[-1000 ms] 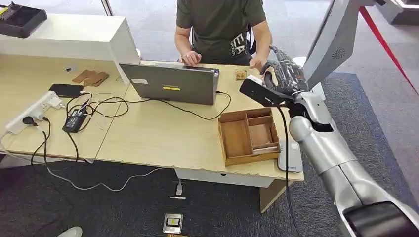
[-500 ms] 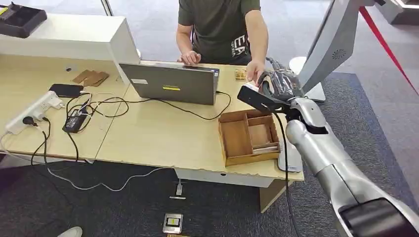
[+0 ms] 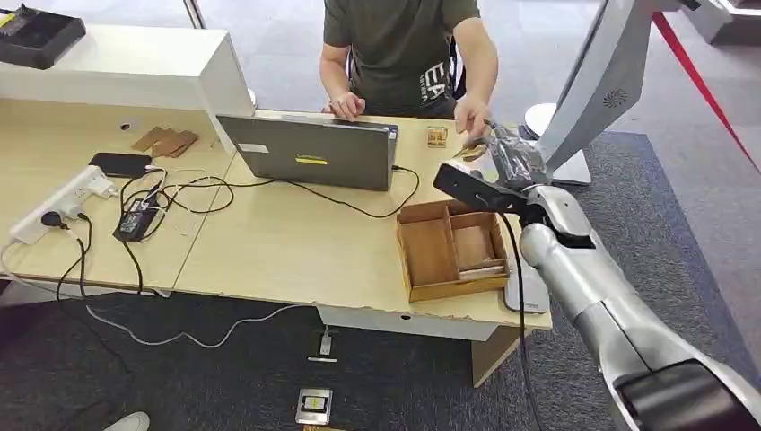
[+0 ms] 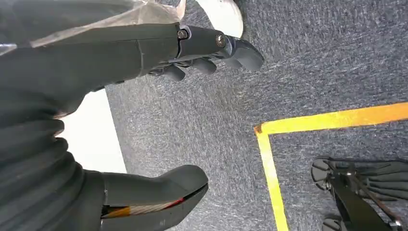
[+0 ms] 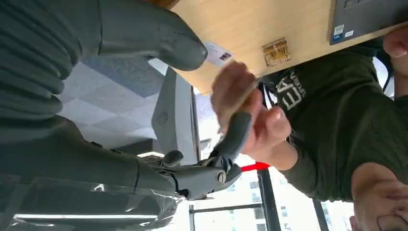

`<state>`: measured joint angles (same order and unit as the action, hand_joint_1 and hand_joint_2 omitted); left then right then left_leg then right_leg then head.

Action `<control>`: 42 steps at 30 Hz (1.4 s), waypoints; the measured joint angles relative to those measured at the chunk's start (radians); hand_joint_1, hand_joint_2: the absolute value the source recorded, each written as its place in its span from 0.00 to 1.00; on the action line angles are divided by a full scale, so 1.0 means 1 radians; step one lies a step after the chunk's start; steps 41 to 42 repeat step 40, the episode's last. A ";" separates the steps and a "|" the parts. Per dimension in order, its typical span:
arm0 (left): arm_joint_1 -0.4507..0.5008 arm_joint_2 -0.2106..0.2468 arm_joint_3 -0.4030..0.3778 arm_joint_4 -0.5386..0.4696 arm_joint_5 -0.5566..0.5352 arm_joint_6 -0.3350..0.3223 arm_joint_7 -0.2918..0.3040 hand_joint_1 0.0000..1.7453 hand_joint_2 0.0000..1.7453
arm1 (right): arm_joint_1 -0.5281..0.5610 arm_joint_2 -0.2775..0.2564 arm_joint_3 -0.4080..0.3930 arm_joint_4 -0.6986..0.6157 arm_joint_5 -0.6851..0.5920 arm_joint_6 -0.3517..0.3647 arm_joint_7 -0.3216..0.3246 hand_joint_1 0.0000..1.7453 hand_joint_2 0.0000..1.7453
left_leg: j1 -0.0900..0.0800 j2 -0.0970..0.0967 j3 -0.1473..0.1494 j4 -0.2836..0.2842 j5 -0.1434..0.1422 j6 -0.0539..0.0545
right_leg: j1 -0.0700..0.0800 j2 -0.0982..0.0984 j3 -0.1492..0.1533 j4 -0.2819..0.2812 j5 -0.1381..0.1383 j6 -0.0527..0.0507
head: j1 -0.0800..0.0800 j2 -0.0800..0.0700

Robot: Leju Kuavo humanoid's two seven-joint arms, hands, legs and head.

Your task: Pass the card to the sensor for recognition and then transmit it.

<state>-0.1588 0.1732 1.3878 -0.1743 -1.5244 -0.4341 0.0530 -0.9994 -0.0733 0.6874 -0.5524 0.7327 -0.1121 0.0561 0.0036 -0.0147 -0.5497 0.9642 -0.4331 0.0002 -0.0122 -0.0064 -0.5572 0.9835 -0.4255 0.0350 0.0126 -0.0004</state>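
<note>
Head view has the right hand (image 3: 507,162) out over the far right corner of the tabletop (image 3: 296,242), right where the seated person's hand (image 3: 470,118) reaches in to meet it. This looks like the hand-over step, the last leg of the task. Right wrist view puts the person's fingers (image 5: 235,91) around the robot's dark fingers (image 5: 235,132), with a thin tan edge between them that may be the card (image 5: 250,94); it is too blurred to be sure who holds it, so I cannot tell whether the right hand is grasping or already released. The next move, by my reading, calls for a steady arm and a clean letting-go only once the person's grip is firm.

Left hand (image 4: 144,57) hangs over the grey carpet (image 4: 298,72), released, fingers loosely apart and holding nothing.

Around the exchange: a small brass-coloured item (image 3: 436,136) sits on the tabletop just beside the meeting hands, the wooden tray (image 3: 449,247) lies just left of the right forearm, and the laptop (image 3: 310,151) stands to the left, its cable (image 3: 359,202) trailing towards the tray. A white stand (image 3: 597,72) rises close on the right, so there is little room for the arm to swing that way.
</note>
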 joint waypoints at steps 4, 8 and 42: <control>0.000 0.000 0.000 0.000 0.000 0.000 0.003 0.00 1.00 | 0.007 -0.020 -0.017 0.018 -0.117 -0.003 -0.006 0.00 1.00 | 0.000 0.000 0.000 0.000 0.000 0.000 | 0.000 0.000 0.000 0.000 0.000 0.000 | 0.000 0.000; 0.003 0.000 0.000 0.000 0.000 0.000 0.013 0.00 1.00 | 0.024 -0.060 -0.048 0.039 -0.187 -0.089 -0.008 0.00 1.00 | 0.000 -0.001 0.000 0.000 0.000 0.000 | 0.000 0.000 0.000 -0.001 0.000 0.000 | 0.000 0.000; 0.007 0.000 0.016 0.000 0.000 0.000 0.045 0.00 1.00 | 0.836 -0.221 -0.678 0.296 -1.136 0.020 0.165 0.00 1.00 | 0.004 -0.003 0.015 -0.001 -0.017 -0.004 | 0.004 0.000 0.016 -0.003 -0.015 -0.004 | -0.001 0.000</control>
